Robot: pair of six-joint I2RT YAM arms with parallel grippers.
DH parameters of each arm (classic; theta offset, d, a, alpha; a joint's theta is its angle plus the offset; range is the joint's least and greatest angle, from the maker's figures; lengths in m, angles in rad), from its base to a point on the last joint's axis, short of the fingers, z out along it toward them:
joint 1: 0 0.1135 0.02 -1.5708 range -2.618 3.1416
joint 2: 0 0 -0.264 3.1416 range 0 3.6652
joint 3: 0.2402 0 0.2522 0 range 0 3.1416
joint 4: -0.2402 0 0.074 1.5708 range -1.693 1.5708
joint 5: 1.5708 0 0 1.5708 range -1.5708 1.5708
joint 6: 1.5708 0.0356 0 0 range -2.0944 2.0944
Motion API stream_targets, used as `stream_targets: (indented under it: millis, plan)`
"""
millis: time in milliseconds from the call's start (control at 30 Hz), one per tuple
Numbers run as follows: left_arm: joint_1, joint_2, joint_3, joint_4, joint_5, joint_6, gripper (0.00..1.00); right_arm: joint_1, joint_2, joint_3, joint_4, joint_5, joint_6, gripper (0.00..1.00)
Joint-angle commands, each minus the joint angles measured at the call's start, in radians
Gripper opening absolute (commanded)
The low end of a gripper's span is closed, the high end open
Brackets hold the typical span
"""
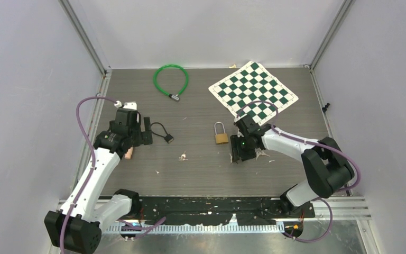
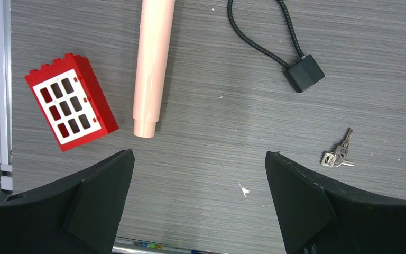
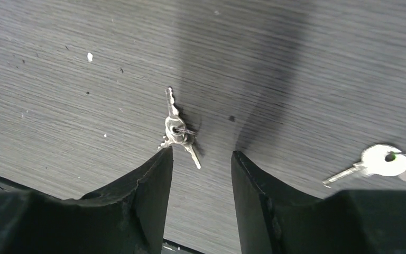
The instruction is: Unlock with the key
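Observation:
A brass padlock [image 1: 221, 136] with a shut silver shackle lies mid-table. A small bunch of silver keys [image 1: 182, 156] lies to its left; it also shows in the left wrist view [image 2: 339, 156]; the right wrist view [image 3: 178, 129] shows another bunch, right of the padlock. A second key with a round pale head [image 3: 372, 163] lies at the right edge of the right wrist view. My right gripper [image 3: 201, 153] [image 1: 236, 156] is open and empty, low over the table just short of the right-hand key bunch, right of the padlock. My left gripper [image 2: 199, 154] is open and empty, left of the keys [image 1: 148, 132].
A black cable lock [image 2: 305, 73], a pink tube [image 2: 152, 63] and a red window brick [image 2: 70, 101] lie by the left gripper. A green cable lock [image 1: 170, 79] and a green-white chequered mat [image 1: 254, 91] lie at the back. Walls close in both sides.

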Motion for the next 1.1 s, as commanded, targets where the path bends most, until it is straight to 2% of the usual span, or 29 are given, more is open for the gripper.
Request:
stream_targets:
  millis: [0, 200, 300, 433, 833, 1067]
  plan:
    - [0.001, -0.019, -0.002, 0.038, -0.02, 0.009, 1.0, 0.039, 0.045, 0.012, 0.068, -0.037, 0.014, 0.51]
    - [0.001, -0.019, -0.004, 0.04, -0.017, 0.008, 1.0, 0.068, 0.116, 0.014, 0.083, -0.008, 0.015, 0.49]
    - [0.001, -0.018, -0.006, 0.04, -0.018, 0.007, 1.0, 0.09, 0.141, 0.023, 0.063, 0.022, 0.017, 0.46]
    - [0.001, -0.015, -0.006, 0.039, -0.015, 0.007, 1.0, 0.133, 0.136, 0.037, 0.015, 0.077, 0.016, 0.4]
    - [0.0, -0.005, -0.011, 0.044, 0.013, 0.006, 1.0, 0.234, 0.155, 0.029, -0.018, 0.235, 0.027, 0.37]
    - [-0.02, -0.038, -0.023, 0.069, 0.063, -0.006, 1.0, 0.276, 0.107, 0.019, 0.024, 0.261, -0.007, 0.16]
